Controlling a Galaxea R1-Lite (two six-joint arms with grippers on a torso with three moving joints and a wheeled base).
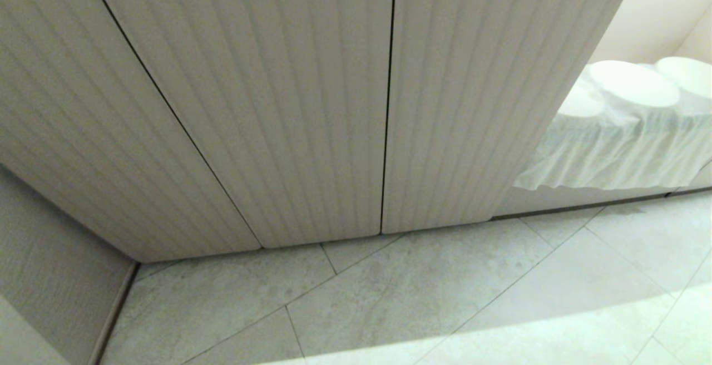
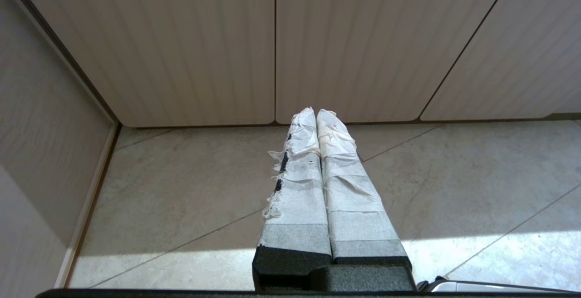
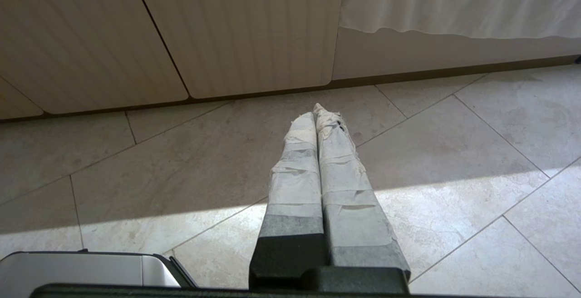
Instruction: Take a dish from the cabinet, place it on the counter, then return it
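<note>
With fingers pressed together, left gripper, right gripper empty.

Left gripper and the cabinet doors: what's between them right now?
Only bare tiled floor lies between the shut left gripper and the closed cabinet doors; the left wrist view shows it.

Beige ribbed cabinet, white cloth

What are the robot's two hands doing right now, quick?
Left gripper: closed, holding nothing, above the floor facing the cabinet.
Right gripper: closed, holding nothing, also above the floor.
</note>
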